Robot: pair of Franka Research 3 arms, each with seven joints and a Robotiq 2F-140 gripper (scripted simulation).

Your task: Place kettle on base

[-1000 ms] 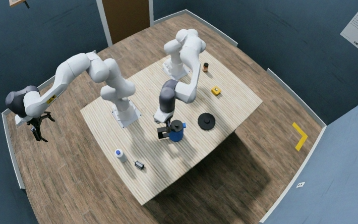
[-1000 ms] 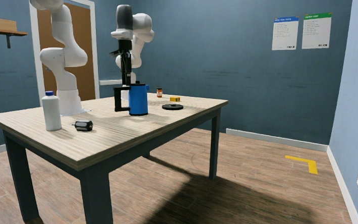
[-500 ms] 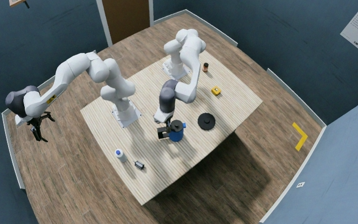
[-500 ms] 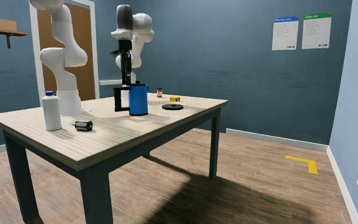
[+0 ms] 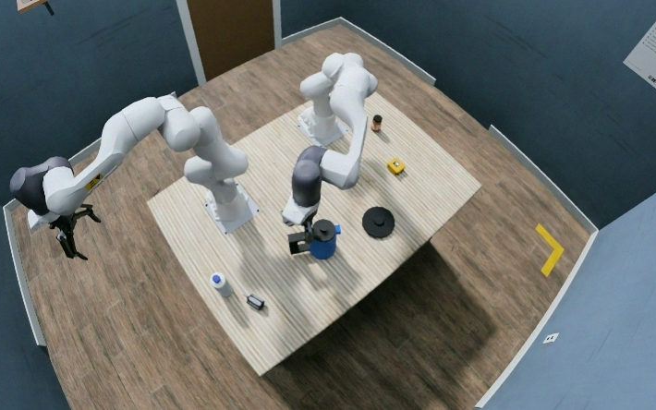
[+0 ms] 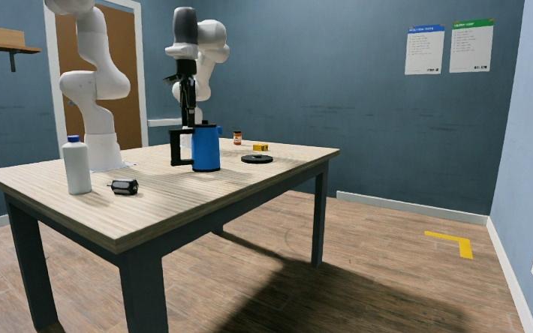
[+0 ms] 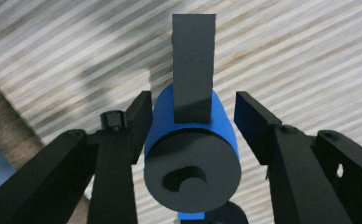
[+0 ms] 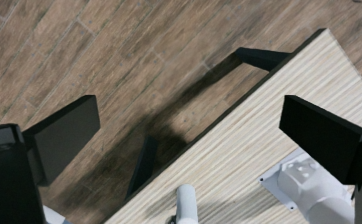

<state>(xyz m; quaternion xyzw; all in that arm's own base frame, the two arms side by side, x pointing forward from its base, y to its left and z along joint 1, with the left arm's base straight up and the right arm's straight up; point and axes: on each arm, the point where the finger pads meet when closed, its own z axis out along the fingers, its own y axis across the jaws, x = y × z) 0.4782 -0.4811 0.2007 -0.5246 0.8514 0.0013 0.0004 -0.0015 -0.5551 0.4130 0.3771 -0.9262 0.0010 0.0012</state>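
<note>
Left gripper (image 5: 309, 234) (image 6: 188, 123) (image 7: 196, 125): pointing down at the kettle (image 5: 322, 247) (image 6: 206, 149) (image 7: 160, 122), fingers part-way spread, nothing pinched. In the left wrist view one finger shows on each side of the black handle (image 5: 294, 243) (image 6: 174, 147) (image 7: 194, 70), with a gap between handle and finger on both sides. The exterior view puts the fingertips close by the top of the handle and the lid (image 5: 324, 229) (image 6: 205, 125) (image 7: 209, 160); whether they touch either, cannot tell.

Kettle: blue, upright on the table (image 5: 279, 336) (image 6: 157, 198) (image 7: 282, 50) (image 8: 257, 130), below the left fingers, lid on. Handle to one side, blue spout (image 5: 338, 229) (image 6: 219, 130) (image 7: 191, 216) on the other.

Base (image 5: 370, 230) (image 6: 247, 159) (image 7: 227, 215): black disc, flat on the table, past the spout side of the kettle and off to one side of the left fingers. Its stud (image 5: 379, 219) (image 6: 257, 157) stands uncovered; kettle and base apart, so not yet set. Ring under the kettle: hidden.

Right gripper (image 5: 91, 239) (image 8: 189, 120): well apart from kettle and base, out beyond the table edge. Fingers spread wide, nothing between them.

Others, all away from the left fingers: white bottle (image 5: 224, 289) (image 6: 76, 169) (image 8: 186, 202) with the small dark object (image 5: 255, 302) (image 6: 124, 187) (image 8: 171, 220) near it on the handle side; jar (image 5: 376, 124) (image 6: 237, 138) and yellow block (image 5: 395, 165) (image 6: 260, 147) farther off than the base.
</note>
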